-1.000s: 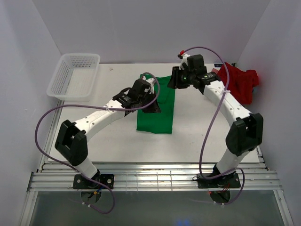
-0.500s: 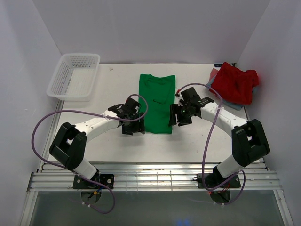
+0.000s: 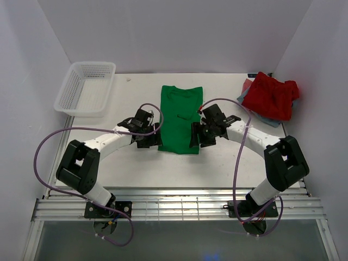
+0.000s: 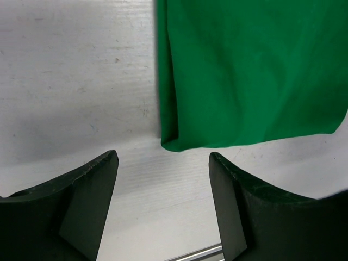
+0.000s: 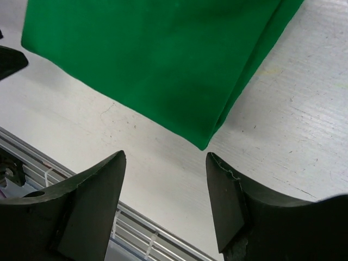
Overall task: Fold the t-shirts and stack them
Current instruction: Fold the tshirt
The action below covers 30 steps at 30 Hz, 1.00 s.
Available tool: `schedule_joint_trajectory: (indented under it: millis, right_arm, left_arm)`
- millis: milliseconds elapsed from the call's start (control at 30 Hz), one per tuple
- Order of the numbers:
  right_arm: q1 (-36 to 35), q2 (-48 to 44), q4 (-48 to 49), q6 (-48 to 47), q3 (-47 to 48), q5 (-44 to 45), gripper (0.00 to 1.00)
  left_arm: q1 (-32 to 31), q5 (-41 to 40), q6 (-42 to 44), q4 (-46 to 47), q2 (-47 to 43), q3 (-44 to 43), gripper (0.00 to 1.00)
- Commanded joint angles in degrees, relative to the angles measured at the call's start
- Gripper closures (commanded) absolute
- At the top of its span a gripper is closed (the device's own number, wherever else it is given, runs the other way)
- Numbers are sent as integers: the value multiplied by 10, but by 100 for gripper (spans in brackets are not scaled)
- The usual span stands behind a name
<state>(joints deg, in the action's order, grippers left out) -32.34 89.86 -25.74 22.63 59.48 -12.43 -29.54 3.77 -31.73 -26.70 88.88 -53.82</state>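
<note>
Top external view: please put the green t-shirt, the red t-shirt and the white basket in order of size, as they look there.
1. green t-shirt and white basket: about alike, so I do not rank them.
2. red t-shirt, crumpled: smallest.

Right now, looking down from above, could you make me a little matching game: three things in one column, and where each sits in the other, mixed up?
Things:
1. green shirt
2. red shirt
3. basket

Places:
A. far right, in a crumpled heap
B. far left corner
C. in the middle, folded flat

Pairs: 1-C, 2-A, 3-B
</note>
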Motion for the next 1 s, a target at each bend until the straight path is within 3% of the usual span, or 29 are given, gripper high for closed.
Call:
schedule_joint_trajectory:
  millis: [0,967]
  right_arm:
    - [-5,9,21,19,-15,14,34]
    - [-13,95,49,35,-11,28,36]
  left_arm:
    - [17,27,18,37,14,6,22]
    - [32,114,32,86,97,-2,24]
